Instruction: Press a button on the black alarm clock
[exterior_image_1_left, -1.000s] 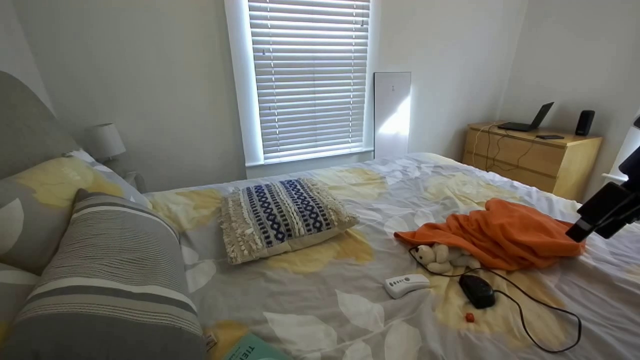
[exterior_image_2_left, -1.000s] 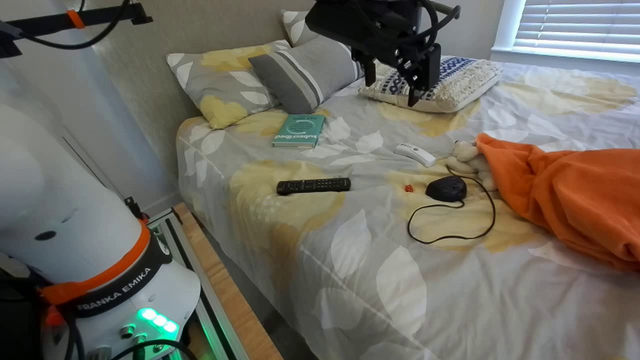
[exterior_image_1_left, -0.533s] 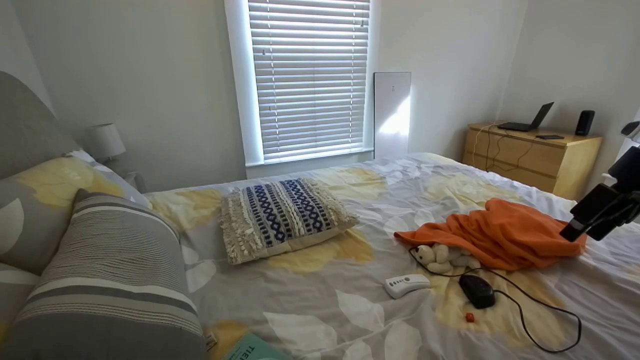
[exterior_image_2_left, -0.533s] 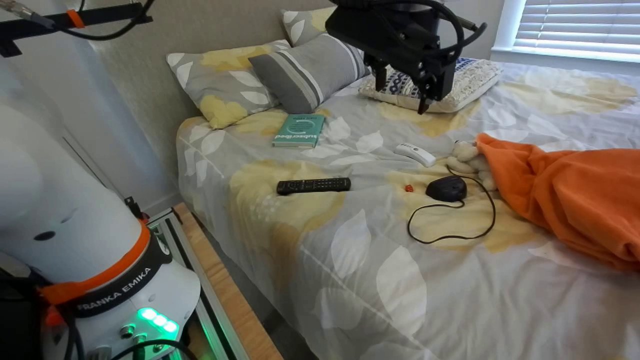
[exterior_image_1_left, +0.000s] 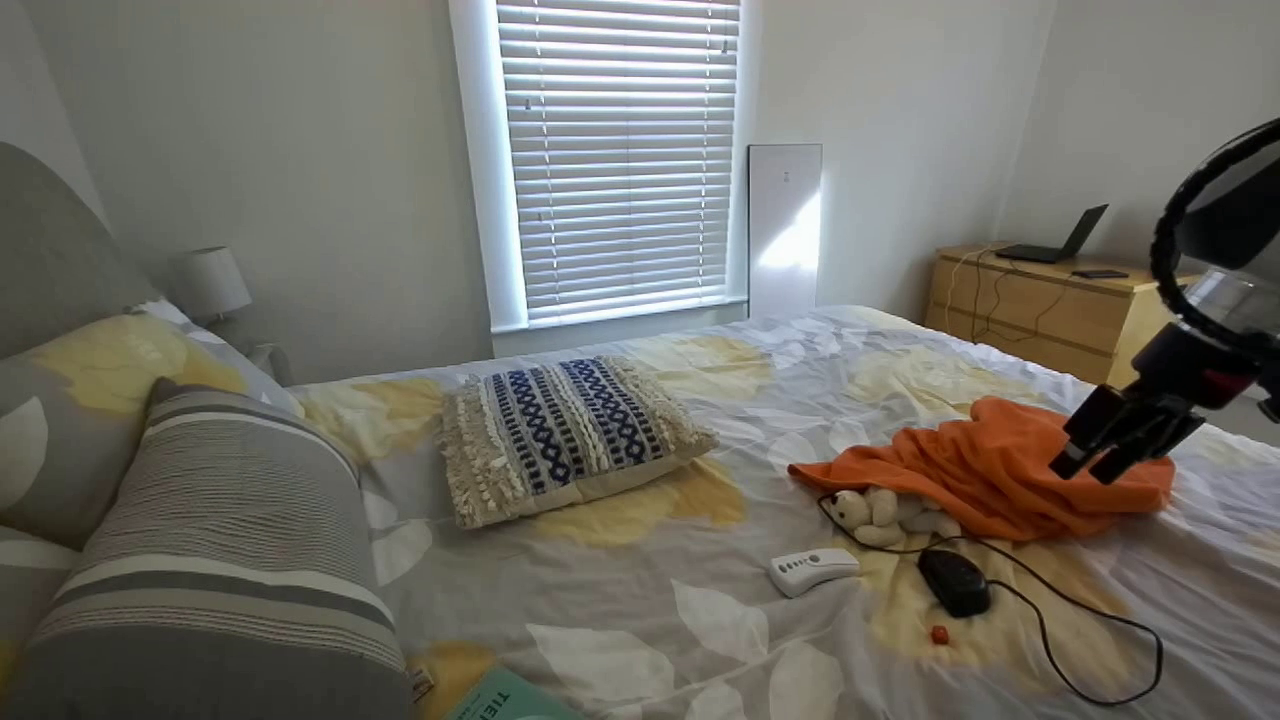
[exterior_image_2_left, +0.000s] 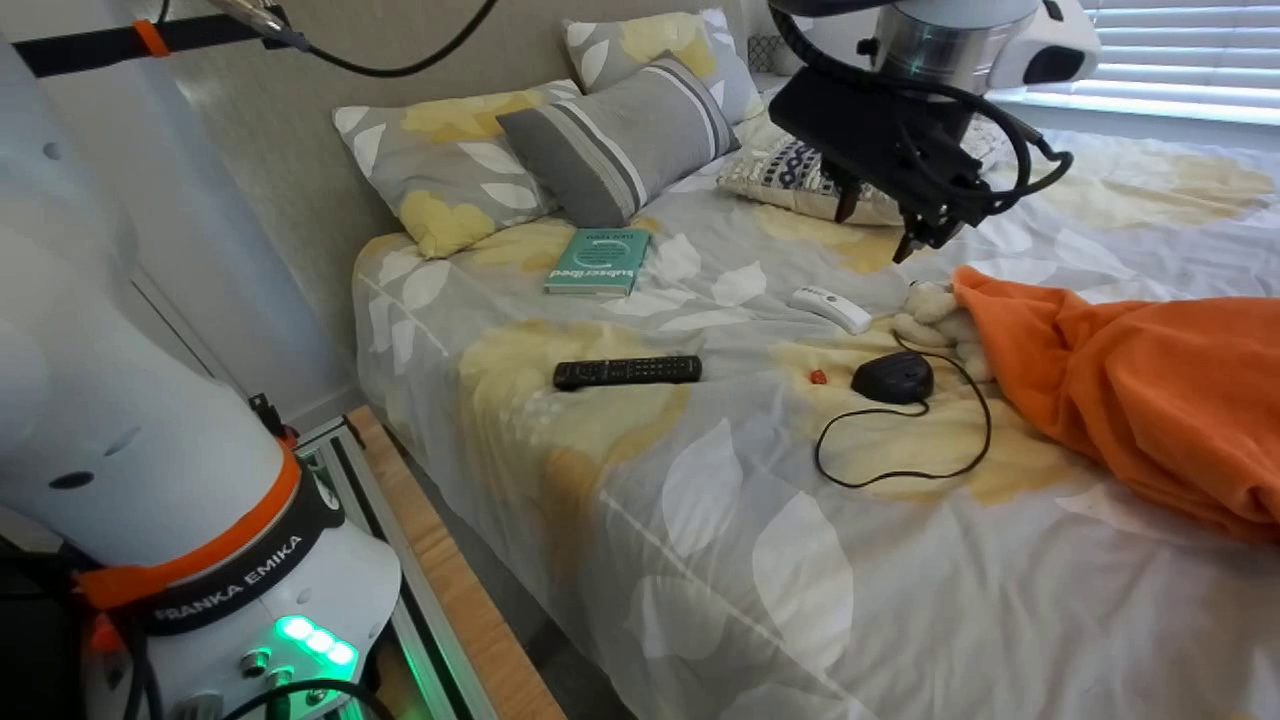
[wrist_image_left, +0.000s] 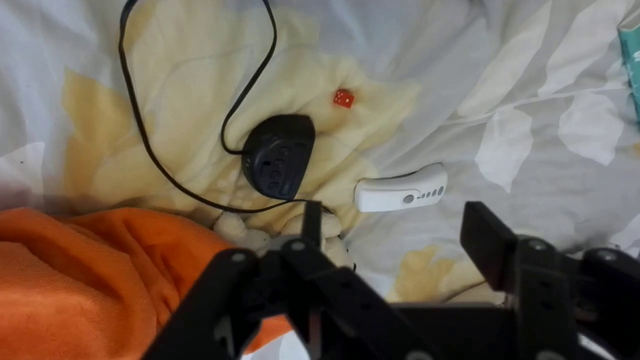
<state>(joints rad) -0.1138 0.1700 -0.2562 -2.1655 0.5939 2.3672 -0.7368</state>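
The black alarm clock (exterior_image_1_left: 955, 583) is a small rounded black gadget with a thin looping cord, lying on the bed. In an exterior view it sits left of the orange cloth (exterior_image_2_left: 893, 378). In the wrist view its small buttons (wrist_image_left: 280, 155) face the camera, left of centre and above the left finger. My gripper (wrist_image_left: 392, 207) is open, with nothing between its fingers. In both exterior views the gripper (exterior_image_1_left: 1085, 470) (exterior_image_2_left: 875, 235) hangs in the air above the bed, apart from the clock. Nothing covers the clock.
A white remote (wrist_image_left: 400, 192), a red die (wrist_image_left: 344, 98) and a cream plush toy (exterior_image_1_left: 890, 515) lie close to the clock. The toy is partly under an orange cloth (exterior_image_2_left: 1150, 390). A black remote (exterior_image_2_left: 627, 372), a teal book (exterior_image_2_left: 598, 262) and pillows (exterior_image_2_left: 620, 140) are also on the bed.
The gripper has moved right and a little lower in an exterior view, and left into view in an exterior view. The jaws have begun to close. The clock and other objects have not moved.
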